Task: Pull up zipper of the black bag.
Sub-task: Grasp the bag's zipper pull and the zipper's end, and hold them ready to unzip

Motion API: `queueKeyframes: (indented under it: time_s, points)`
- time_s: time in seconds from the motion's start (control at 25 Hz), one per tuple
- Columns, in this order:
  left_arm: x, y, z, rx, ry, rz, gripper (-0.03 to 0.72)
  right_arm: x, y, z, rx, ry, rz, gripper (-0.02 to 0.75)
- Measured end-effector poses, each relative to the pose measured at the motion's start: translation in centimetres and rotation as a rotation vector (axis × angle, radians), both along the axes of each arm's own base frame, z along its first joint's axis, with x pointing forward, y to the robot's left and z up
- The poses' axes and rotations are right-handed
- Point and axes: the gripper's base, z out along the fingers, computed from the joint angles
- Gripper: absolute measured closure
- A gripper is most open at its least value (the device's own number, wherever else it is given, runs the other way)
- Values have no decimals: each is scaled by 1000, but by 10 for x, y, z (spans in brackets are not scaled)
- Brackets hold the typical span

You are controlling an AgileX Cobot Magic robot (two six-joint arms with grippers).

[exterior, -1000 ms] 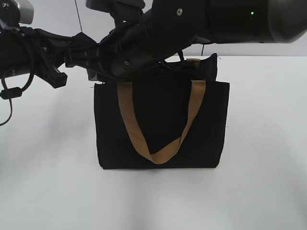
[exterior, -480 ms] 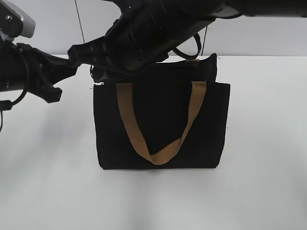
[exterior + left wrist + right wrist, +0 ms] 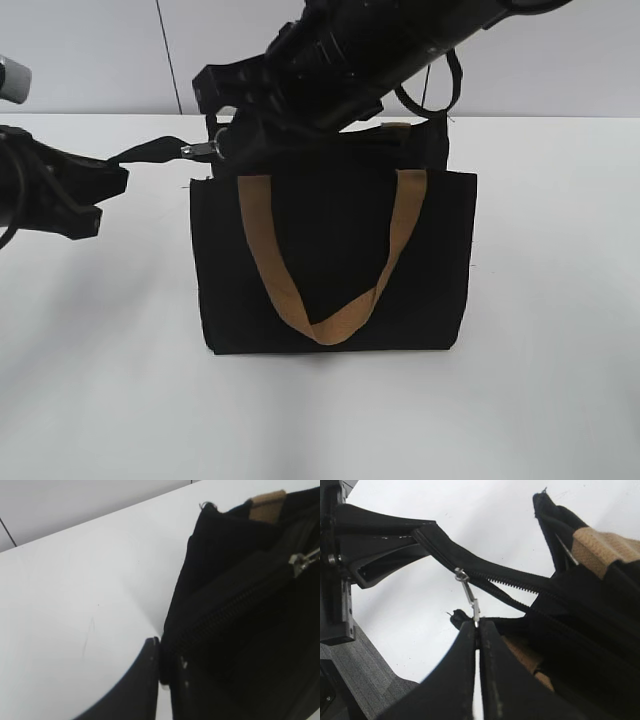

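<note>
The black bag (image 3: 330,260) stands upright mid-table with a tan handle (image 3: 300,310) hanging down its front. My left gripper (image 3: 118,170) is shut on the black zipper tail and holds it stretched out to the left of the bag; the left wrist view shows its jaws (image 3: 162,667) clamped on that fabric below the zipper (image 3: 235,605). My right gripper (image 3: 222,145) reaches across from the upper right and is shut on the silver pull tab (image 3: 468,592), jaws (image 3: 478,626) pinching its end. The pull (image 3: 200,150) sits just left of the bag's top left corner.
White tabletop (image 3: 330,420) lies all round the bag, with a pale wall behind. The right arm's bulky body (image 3: 400,40) hangs over the bag's top. The left arm (image 3: 350,555) shows at the left of the right wrist view.
My left gripper has drawn back to the left, pulling the zipper tail taut. The right arm has risen and shifted right, and the silver pull now shows at the bag's left end.
</note>
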Motion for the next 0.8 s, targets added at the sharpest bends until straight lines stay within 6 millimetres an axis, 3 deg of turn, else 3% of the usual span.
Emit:
queueKeyframes:
  time_s: [0.2,0.44,0.8]
  points:
    - [-1,0,1,-4,-3,4,669,6,-11,0,-7,16,-8,752]
    - [-2,-2,2,-5,-13,-28,669,13,-37,3,-67,42,3,752]
    - [-3,-5,3,-13,-22,-62,669,15,-102,23,-239,43,-8,752]
